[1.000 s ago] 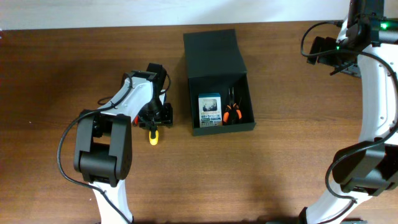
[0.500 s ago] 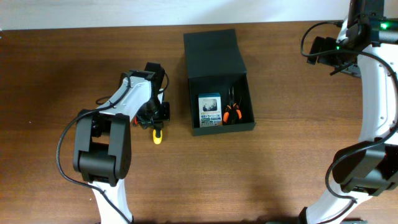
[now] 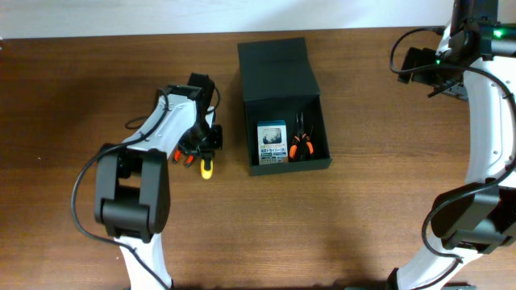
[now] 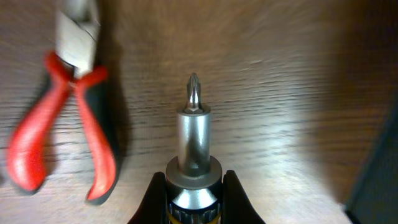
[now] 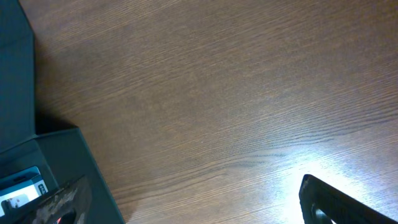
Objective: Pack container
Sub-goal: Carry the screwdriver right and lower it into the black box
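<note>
The container (image 3: pixel 326 137), a dark rectangular box, stands mid-table with its flap lid (image 3: pixel 277 66) laid open behind it. Inside lie a blue-and-white card pack (image 3: pixel 272 142) and orange-handled pliers (image 3: pixel 301 143). Left of the box, my left gripper (image 3: pixel 201 149) is shut on a yellow-handled screwdriver (image 3: pixel 205 167). In the left wrist view the black fingers (image 4: pixel 157 194) clamp the screwdriver's metal collar (image 4: pixel 194 140), tip pointing away. My right gripper (image 5: pixel 193 208) hangs open over bare wood right of the container (image 5: pixel 22 93).
Red-handled pliers (image 4: pixel 68 124) lie on the wood just left of the screwdriver, also seen as red pliers (image 3: pixel 181 156) from overhead. The container's dark wall (image 4: pixel 380 180) is close on the right. The right arm (image 3: pixel 423 63) is at the far right edge.
My left gripper closed onto the screwdriver and shifted slightly toward the back of the table, carrying the yellow handle up and right. The right arm has not moved.
</note>
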{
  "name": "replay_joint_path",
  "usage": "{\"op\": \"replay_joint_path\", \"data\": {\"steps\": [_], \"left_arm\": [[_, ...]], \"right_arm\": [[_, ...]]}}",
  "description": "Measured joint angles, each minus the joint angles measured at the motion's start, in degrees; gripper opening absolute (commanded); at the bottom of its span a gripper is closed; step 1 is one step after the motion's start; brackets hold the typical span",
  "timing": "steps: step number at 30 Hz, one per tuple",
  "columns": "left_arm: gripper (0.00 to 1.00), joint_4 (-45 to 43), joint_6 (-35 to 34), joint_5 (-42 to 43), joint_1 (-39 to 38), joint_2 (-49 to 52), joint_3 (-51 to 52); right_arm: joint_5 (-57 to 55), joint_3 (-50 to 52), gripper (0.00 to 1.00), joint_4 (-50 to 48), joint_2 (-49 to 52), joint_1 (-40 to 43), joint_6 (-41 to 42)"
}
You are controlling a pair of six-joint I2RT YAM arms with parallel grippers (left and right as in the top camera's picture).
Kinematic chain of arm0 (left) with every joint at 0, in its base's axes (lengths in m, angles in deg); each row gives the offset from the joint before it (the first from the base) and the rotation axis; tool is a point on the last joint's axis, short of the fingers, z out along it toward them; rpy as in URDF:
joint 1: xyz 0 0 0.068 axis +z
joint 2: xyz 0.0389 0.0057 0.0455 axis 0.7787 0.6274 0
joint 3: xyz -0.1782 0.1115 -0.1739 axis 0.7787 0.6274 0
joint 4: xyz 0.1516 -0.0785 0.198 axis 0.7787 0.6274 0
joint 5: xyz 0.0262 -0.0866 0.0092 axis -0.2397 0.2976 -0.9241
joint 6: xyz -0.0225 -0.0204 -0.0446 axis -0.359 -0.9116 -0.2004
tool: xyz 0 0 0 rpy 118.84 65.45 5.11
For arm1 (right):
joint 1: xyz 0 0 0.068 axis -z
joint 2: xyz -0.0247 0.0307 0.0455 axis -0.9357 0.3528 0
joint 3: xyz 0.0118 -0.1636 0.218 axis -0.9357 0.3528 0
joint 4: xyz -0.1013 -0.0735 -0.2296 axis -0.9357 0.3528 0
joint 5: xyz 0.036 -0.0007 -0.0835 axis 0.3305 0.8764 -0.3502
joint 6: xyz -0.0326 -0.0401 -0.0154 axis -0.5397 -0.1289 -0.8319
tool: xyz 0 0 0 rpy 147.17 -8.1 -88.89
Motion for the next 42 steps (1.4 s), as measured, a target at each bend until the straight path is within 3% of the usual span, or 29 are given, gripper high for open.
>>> {"op": "replay_joint_path", "data": {"steps": [7, 12, 17, 25, 42], "left_arm": [[0.02, 0.1, 3.2, 0.0, -0.1, -7.3, -2.6], [0.02, 0.2, 9.0, -0.1, -2.0, -12.5, -7.7], [0.02, -0.3, 15.7, 0.0, -7.3, -15.2, -13.7], [0.02, -9.5, 22.4, 0.0, -17.3, -15.5, -14.9], [0.02, -14.1, 8.2, 3.9, -23.3, -0.1, -15.0]], "right_arm": [[0.0, 0.0, 0.99, 0.0, 0.0, 0.0, 0.0], [0.0, 0.0, 0.99, 0.0, 0.0, 0.0, 0.0], [0.0, 0.0, 0.99, 0.0, 0.0, 0.0, 0.0], [0.0, 0.0, 0.99, 0.0, 0.0, 0.0, 0.0], [0.0, 0.0, 0.99, 0.0, 0.0, 0.0, 0.0]]}}
